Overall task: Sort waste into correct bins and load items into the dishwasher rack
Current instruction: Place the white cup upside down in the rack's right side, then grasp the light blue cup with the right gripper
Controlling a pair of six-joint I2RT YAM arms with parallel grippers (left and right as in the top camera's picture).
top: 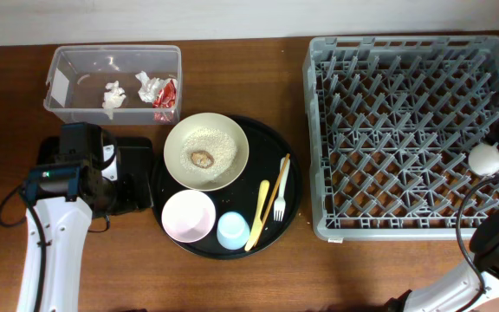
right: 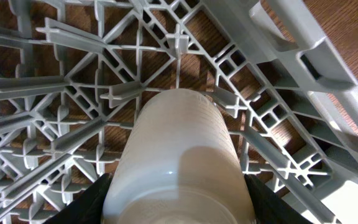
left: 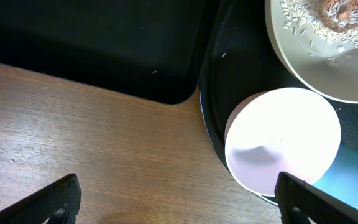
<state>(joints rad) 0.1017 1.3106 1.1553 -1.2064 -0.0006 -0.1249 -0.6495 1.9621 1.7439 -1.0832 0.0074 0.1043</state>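
Note:
My right gripper [right: 178,202] is shut on the white cup [right: 179,155] and holds it over the right side of the grey dishwasher rack [top: 405,130]; the cup shows in the overhead view [top: 487,158]. My left gripper [left: 179,199] is open and empty above bare wood, beside the small pink bowl [left: 283,138]. On the round black tray [top: 288,217] sit the cream bowl [top: 206,152] with rice grains and a brown lump, the pink bowl [top: 189,215], the light blue cup [top: 233,230], the yellow knife [top: 259,214] and the white fork [top: 280,198]. The clear tub [top: 72,82] holds tissue wads [top: 113,95] and a red wrapper [top: 166,97].
The shallow black rectangular tray [top: 135,173] lies left of the round tray, partly under my left arm; it also shows in the left wrist view [left: 92,43]. Thin chopsticks [top: 275,195] lie by the fork. The rack's upright pegs stand all around the held cup.

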